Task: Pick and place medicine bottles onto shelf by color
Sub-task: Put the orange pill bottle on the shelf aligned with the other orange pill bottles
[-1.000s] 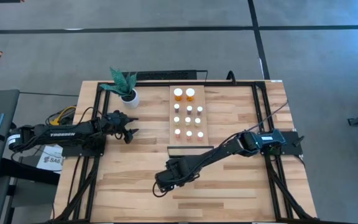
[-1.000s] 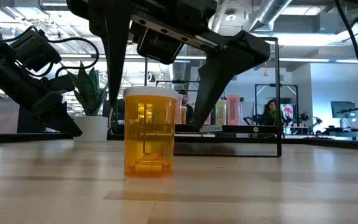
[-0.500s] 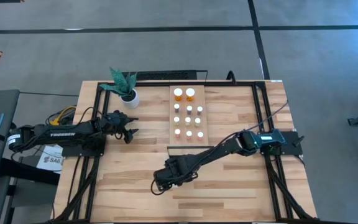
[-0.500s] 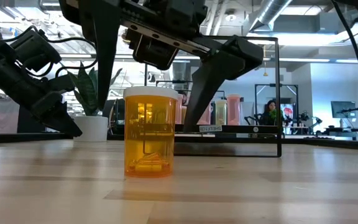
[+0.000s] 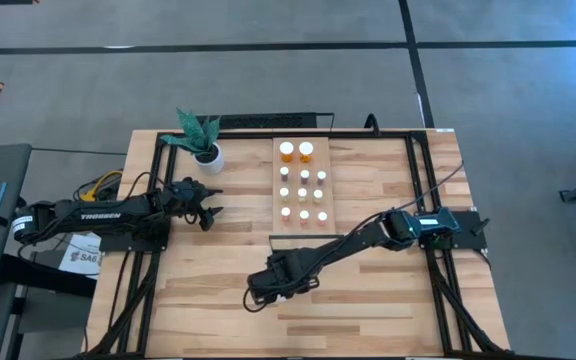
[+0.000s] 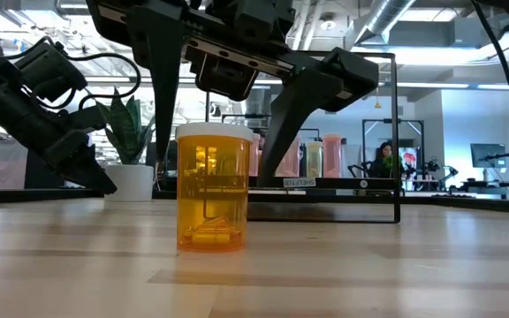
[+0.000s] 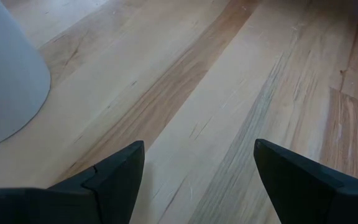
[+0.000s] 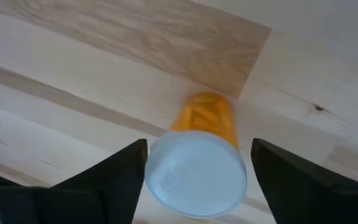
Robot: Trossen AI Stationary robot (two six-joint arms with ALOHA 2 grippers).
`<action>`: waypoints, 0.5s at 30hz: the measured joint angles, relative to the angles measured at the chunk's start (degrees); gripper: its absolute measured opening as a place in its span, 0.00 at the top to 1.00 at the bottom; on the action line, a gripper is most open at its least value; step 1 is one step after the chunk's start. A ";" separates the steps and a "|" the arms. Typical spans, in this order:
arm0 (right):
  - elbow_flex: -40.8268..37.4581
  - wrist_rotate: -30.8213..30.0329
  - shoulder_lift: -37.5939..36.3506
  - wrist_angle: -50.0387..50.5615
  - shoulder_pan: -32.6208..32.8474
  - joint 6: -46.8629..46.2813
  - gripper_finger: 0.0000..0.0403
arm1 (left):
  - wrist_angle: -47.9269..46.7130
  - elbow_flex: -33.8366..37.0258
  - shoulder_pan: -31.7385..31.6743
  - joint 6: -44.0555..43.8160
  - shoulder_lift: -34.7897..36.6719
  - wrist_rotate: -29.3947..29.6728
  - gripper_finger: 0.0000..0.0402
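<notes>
Orange bottle (image 6: 213,188) with a white cap stands upright on the wooden table (image 5: 388,310), out front of the shelf (image 5: 303,187) where the other bottles (image 5: 303,190) sit in rows. The right gripper (image 8: 196,171) is down over it, fingers (image 6: 300,106) spread on either side of the cap, not quite touching as far as I can see. The left gripper (image 7: 197,171) hangs open near the white plant pot (image 5: 209,156), well away.
</notes>
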State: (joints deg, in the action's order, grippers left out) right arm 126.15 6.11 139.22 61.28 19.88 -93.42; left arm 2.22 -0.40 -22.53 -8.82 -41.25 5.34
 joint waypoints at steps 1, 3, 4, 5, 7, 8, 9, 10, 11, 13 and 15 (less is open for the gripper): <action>0.00 0.00 0.00 0.00 -0.02 -0.19 0.24 | 0.00 0.00 0.00 0.00 0.01 0.00 0.28; 0.00 0.00 0.00 0.00 -0.02 -0.22 0.26 | 0.00 0.01 0.00 0.00 0.00 0.00 0.28; 0.00 0.00 0.00 0.00 -0.01 -0.38 0.27 | 0.00 0.02 -0.01 0.00 0.00 0.00 0.28; 0.00 0.01 0.00 0.00 0.00 -0.90 0.27 | 0.00 0.00 -0.02 0.00 0.02 0.00 0.28; 0.00 0.02 0.00 0.00 0.00 -1.37 0.27 | 0.00 0.00 0.00 0.00 0.00 0.00 0.28; 0.00 0.01 0.00 0.07 0.02 -1.49 0.27 | 0.00 0.01 0.00 0.00 0.00 0.00 0.28; 0.00 0.02 0.00 0.18 0.02 -1.68 0.27 | 0.00 0.00 0.00 0.00 0.00 0.00 0.28; 0.00 0.02 0.00 0.20 0.04 -1.85 0.27 | 0.00 0.02 0.00 0.00 0.00 0.00 0.28; 0.00 0.01 0.00 0.20 0.08 -2.26 0.28 | 0.00 0.00 -0.01 0.00 0.00 0.00 0.28; 0.00 0.01 0.00 0.25 0.24 -2.59 0.28 | 0.00 0.02 0.00 0.00 0.00 0.00 0.28; 0.00 0.02 0.00 0.39 0.31 -2.72 0.28 | 0.00 0.00 0.00 0.00 0.01 0.00 0.28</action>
State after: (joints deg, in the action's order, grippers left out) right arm 126.15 6.13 139.22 61.67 20.18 -96.14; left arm 2.22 -0.40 -22.52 -8.82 -41.24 5.34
